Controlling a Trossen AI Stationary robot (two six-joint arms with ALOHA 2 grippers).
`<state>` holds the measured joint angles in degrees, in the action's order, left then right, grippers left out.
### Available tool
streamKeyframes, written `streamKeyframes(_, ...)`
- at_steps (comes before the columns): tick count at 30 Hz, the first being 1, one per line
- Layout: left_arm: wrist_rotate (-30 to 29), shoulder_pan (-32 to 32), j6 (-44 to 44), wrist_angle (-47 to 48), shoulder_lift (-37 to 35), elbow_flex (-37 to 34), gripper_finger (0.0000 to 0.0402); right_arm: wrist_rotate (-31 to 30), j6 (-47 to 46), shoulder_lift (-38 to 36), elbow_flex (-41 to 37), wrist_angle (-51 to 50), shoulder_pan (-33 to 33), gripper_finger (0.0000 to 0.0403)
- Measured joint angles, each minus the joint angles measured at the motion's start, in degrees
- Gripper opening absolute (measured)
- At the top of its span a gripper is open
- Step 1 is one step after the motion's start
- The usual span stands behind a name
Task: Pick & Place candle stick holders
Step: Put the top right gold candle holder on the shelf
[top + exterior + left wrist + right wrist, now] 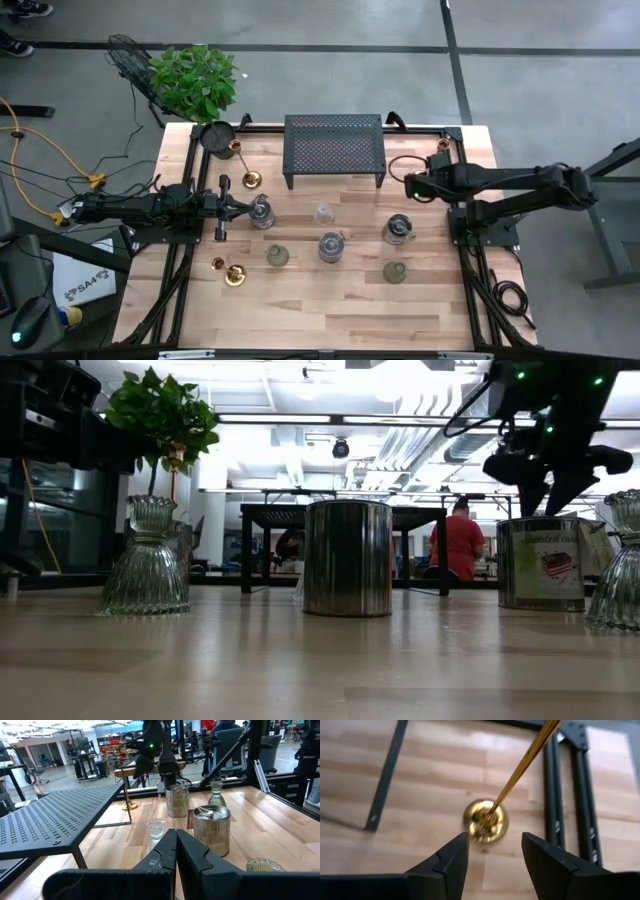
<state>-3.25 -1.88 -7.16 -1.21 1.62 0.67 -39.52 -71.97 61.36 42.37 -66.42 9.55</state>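
Tabletop candlestick (487,822) beneath right end effector (494,851)

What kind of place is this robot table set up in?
Likely an open robotics lab or workshop: a concrete floor surrounds the wooden table, with rows of workbenches and a person in a red shirt behind it.

You have a pale wood-plank worktop (330,300) edged by a black frame. At its far edge stands the black mesh rack (334,147), with a black pot (217,137) at the far left corner. Three brass candlesticks rest on the boards: one beside the pot (251,178), one near left (233,274), one at the far right corner (441,148). Six squat cups stand across the middle: tins (332,246) (398,230) (262,213), a clear glass (323,213), and greenish glasses (277,256) (395,272).
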Motion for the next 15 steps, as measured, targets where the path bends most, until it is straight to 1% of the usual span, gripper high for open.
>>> streamKeyframes(3,0.00,-0.02,0.01,0.02,0.01,0.00,0.0000,-2.74,1.77,1.05,0.00,1.59,2.34,0.0176)
streamKeyframes(8,0.00,0.01,-0.01,0.00,0.00,0.00,0.0000,-5.17,5.47,2.64,0.00,4.65,6.54,0.0176)
streamKeyframes(15,0.00,0.01,0.01,0.00,0.01,0.00,0.0000,-5.98,10.91,3.63,0.00,8.63,11.47,0.0176)
